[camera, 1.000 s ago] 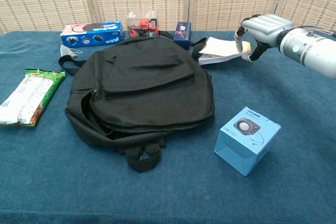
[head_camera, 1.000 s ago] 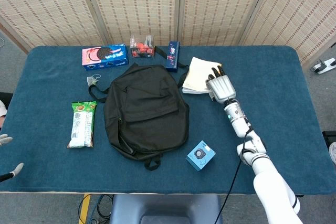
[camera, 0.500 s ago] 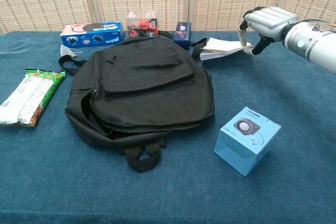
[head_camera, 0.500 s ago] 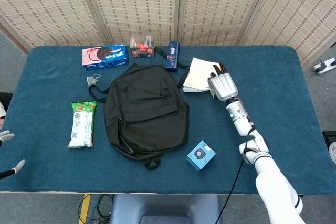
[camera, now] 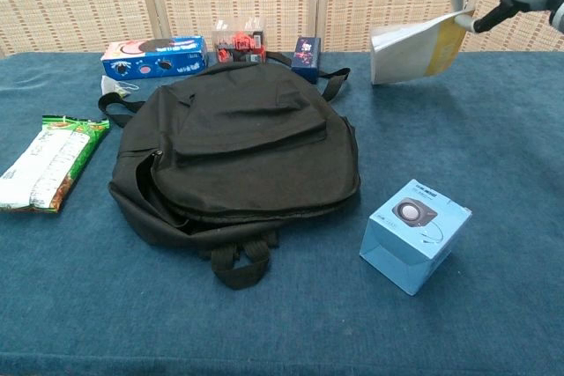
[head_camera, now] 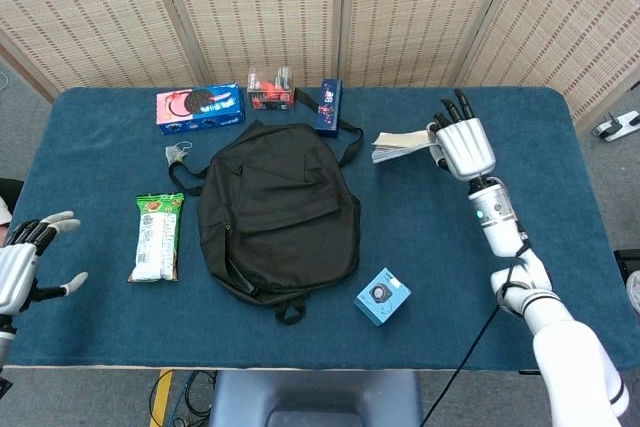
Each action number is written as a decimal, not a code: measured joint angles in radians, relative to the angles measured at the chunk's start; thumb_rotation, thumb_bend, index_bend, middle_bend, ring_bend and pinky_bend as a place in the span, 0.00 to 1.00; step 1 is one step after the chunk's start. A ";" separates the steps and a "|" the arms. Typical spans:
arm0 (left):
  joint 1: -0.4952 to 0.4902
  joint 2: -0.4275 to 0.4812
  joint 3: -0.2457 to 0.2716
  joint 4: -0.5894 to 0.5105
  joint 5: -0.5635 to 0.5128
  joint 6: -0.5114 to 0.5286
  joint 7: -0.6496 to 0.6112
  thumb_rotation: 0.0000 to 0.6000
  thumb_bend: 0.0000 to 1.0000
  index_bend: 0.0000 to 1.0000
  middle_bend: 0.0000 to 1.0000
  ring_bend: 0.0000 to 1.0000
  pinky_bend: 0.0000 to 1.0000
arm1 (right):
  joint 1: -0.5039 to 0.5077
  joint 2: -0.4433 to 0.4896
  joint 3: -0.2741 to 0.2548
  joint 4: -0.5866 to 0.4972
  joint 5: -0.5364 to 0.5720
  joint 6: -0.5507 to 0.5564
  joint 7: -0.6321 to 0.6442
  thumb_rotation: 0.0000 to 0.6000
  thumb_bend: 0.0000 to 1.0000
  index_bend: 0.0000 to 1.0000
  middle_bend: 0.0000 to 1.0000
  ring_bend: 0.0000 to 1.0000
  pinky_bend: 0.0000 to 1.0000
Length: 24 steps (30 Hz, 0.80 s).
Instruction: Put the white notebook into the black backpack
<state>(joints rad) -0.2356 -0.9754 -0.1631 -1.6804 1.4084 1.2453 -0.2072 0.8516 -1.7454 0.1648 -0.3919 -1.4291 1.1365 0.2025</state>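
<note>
notebook up off the table, backpack lying flat

woven reed screens [head_camera: 300, 7] stand behind a table covered in blue cloth [head_camera: 100, 137], and that cloth carries everything else. biggest on it is the black backpack [head_camera: 280, 209], lying flat near the middle with its straps trailing toward the far edge and a loop toward the near edge; i cannot tell whether its zipper is undone.

my right hand [head_camera: 465, 147] is raised over the far right part of the table, pinching the white notebook [camera: 410, 41] by one corner so that it hangs tilted in the air, clear of the cloth and well apart from the backpack. my left hand [head_camera: 25, 267] shows only in the head view, at the near left edge, fingers spread and holding nothing.

left of the backpack lies a green snack packet [head_camera: 156, 237]. along the far edge sit a blue and pink cookie box [head_camera: 200, 108], a clear box with red contents [head_camera: 271, 88] and a small dark blue box [head_camera: 329, 106]. a light blue box [head_camera: 382, 296] stands near the backpack's lower right. a small pale clip-like object [head_camera: 178, 154] rests beside the backpack's upper left strap.
</note>
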 measured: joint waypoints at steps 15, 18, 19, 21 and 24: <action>-0.255 -0.075 0.017 0.097 0.182 -0.231 -0.156 1.00 0.21 0.34 0.16 0.16 0.10 | -0.125 0.311 0.035 -0.470 0.024 0.140 -0.243 1.00 0.59 0.63 0.43 0.17 0.03; -0.300 -0.114 0.023 0.115 0.202 -0.257 -0.160 1.00 0.21 0.34 0.16 0.16 0.10 | -0.149 0.359 0.046 -0.549 0.034 0.161 -0.285 1.00 0.59 0.64 0.43 0.17 0.03; -0.313 -0.126 0.025 0.120 0.207 -0.264 -0.156 1.00 0.21 0.33 0.16 0.15 0.10 | -0.158 0.375 0.050 -0.577 0.037 0.170 -0.297 1.00 0.59 0.64 0.43 0.17 0.03; -0.341 -0.150 0.029 0.128 0.213 -0.287 -0.138 1.00 0.21 0.32 0.16 0.15 0.10 | -0.171 0.397 0.055 -0.614 0.040 0.183 -0.312 1.00 0.59 0.64 0.43 0.17 0.03; -0.379 -0.185 0.034 0.138 0.213 -0.327 -0.106 1.00 0.21 0.31 0.16 0.15 0.10 | -0.190 0.429 0.062 -0.660 0.041 0.202 -0.334 1.00 0.59 0.64 0.43 0.17 0.03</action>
<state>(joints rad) -0.6144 -1.1607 -0.1296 -1.5428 1.6210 0.9186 -0.3130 0.6617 -1.3160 0.2266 -1.0524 -1.3883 1.3384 -0.1316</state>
